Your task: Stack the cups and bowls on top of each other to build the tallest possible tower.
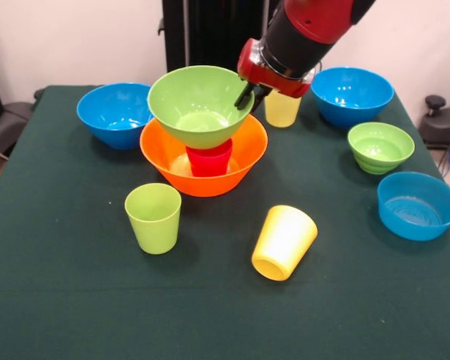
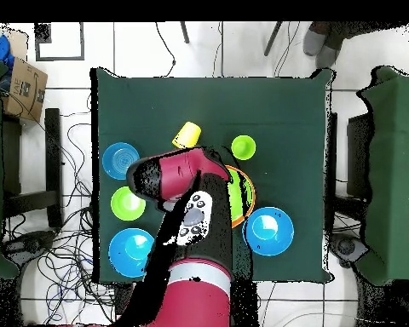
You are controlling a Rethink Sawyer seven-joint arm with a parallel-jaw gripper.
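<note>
Holding the big lime green bowl (image 1: 197, 105) by its rim, my gripper (image 1: 249, 96) is pinching the right side of the bowl, as seen in the front view. The bowl is sitting on the upright red cup (image 1: 208, 160), and the red cup is standing inside the big orange bowl (image 1: 203, 154), near the middle of the worktop, a bit toward the pedestal edge. That is the tower so far.

I am thinking the green bowl is leaning a little, so I am trying to get it level and centred on the red cup before I let go. I am going to open slowly and lift straight up, so I am not bumping the rim.

Other pieces are waiting on the dark green cloth (image 1: 75, 300). In the front view, a lime green cup (image 1: 153, 217) is standing up toward the edge far from the pedestal, and a yellow cup (image 1: 283, 242) is lying on its side beside it. A pale yellow cup (image 1: 281, 109) is standing behind my gripper. Two blue bowls (image 1: 115, 113) (image 1: 352, 95) are sitting near the two pedestal-side corners. A small green bowl (image 1: 380, 147) and a shallow blue bowl (image 1: 418, 205) are sitting along the right edge of that view.

From above, I am seeing a tiled floor (image 2: 157, 51) with cables, and a cardboard box (image 2: 22, 85) off one corner.
</note>
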